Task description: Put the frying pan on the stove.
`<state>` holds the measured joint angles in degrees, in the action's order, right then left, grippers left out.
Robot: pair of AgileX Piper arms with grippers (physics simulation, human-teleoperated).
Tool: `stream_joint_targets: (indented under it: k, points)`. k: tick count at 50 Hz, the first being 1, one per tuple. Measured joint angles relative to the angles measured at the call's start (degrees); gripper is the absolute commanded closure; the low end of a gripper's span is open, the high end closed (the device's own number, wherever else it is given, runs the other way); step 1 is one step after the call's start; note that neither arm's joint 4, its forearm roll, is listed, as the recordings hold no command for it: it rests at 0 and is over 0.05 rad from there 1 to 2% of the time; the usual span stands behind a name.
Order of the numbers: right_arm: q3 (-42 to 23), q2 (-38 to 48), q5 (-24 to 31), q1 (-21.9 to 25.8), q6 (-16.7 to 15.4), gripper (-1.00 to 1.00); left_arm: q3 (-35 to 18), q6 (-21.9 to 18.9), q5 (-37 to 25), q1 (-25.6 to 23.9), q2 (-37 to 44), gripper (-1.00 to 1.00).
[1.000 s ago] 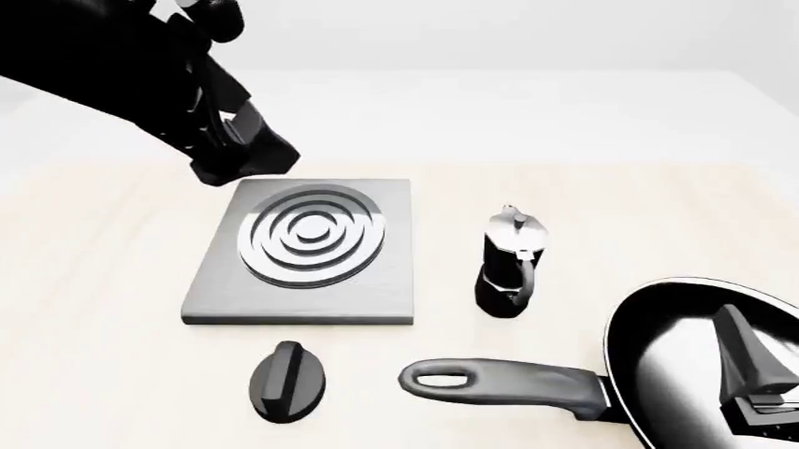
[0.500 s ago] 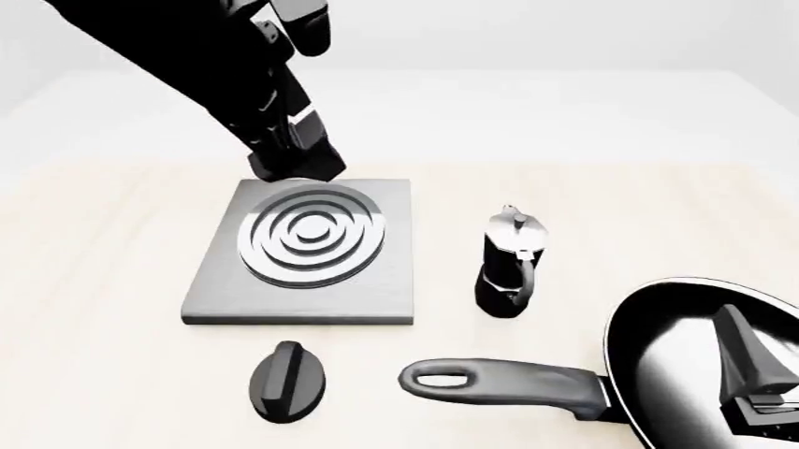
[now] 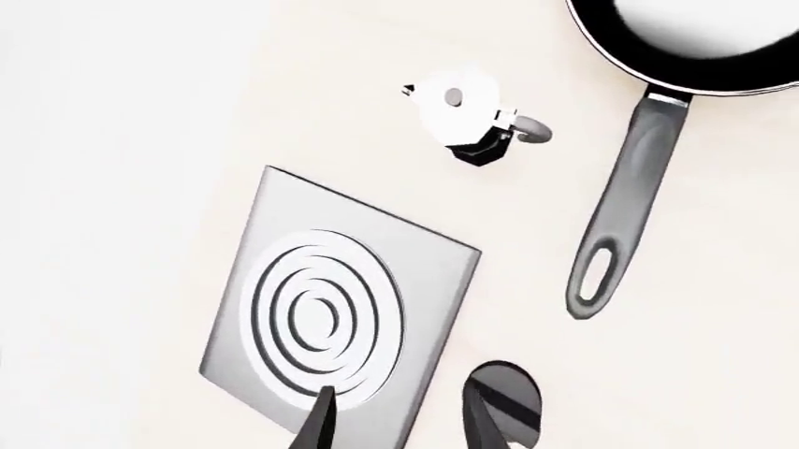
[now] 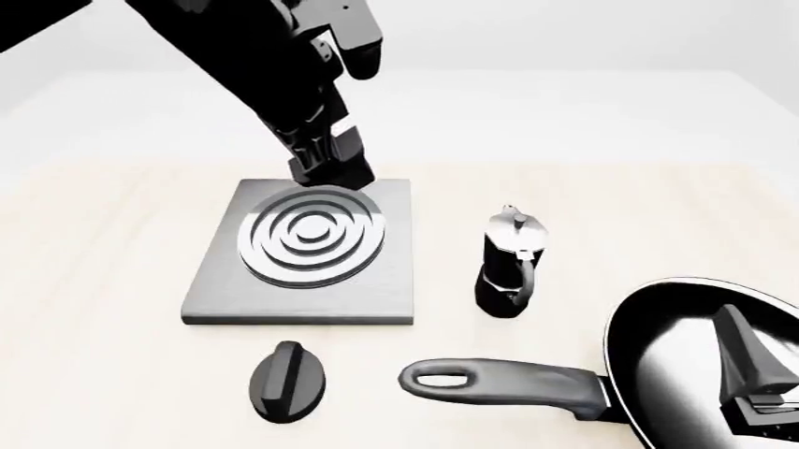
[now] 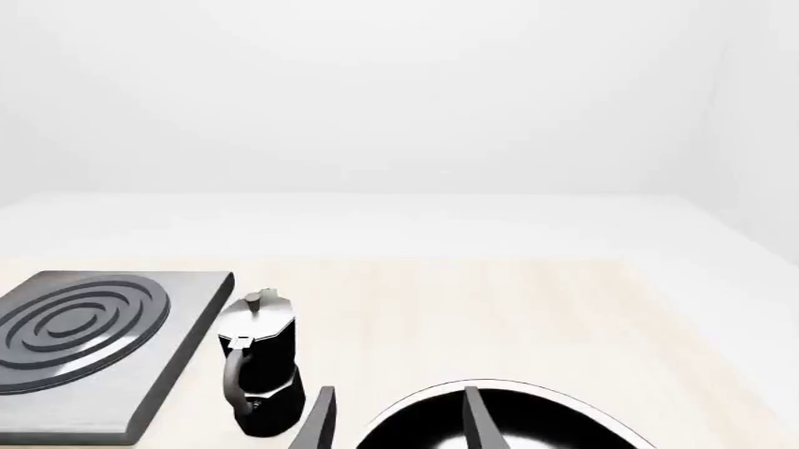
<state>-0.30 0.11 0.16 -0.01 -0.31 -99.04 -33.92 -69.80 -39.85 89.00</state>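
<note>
The frying pan [image 4: 680, 360] lies at the front right, its long handle [image 4: 500, 382] pointing left; it also shows in the left wrist view [image 3: 687, 42] and the right wrist view [image 5: 500, 421]. The stove [image 4: 306, 248] lies flat at centre left, bare, and shows in the wrist views [image 3: 337, 313] [image 5: 81, 323]. My left gripper [image 4: 331, 168] hangs open and empty above the stove's far edge; its fingers [image 3: 318, 426] stand apart. My right gripper [image 4: 749, 374] is open and empty, low over the pan's bowl, fingers [image 5: 477, 416] apart.
A black-and-silver moka pot [image 4: 510, 262] stands between the stove and the pan. A small black oval knob [image 4: 290, 379] lies in front of the stove, left of the handle's loop end. The pale wooden table [image 4: 100, 281] reaches to a white background.
My left arm has swung to the right, from beyond the stove's far left corner to above the middle of its far edge. The right arm, pan and other things have not moved.
</note>
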Motion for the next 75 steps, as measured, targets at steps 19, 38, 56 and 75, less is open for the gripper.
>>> stream_joint_targets:
  k: [19, 38, 56, 75]
  points:
    - [0.0, 0.0, 0.0, 0.0, 0.0, -1.0, -1.4, 0.4, -0.1, -4.0, 2.5, -1.0]
    - [0.0, 0.0, 0.0, 0.0, 0.0, -1.0, -2.2, 3.0, -0.1, -8.2, 4.2, -1.0]
    - [0.0, 0.0, 0.0, 0.0, 0.0, -1.0, -2.1, 6.8, -0.1, -12.8, 5.8, -1.0]
    - [0.0, 0.0, 0.0, 0.0, 0.0, -1.0, -1.8, 9.5, -0.1, -16.4, 7.1, -1.0]
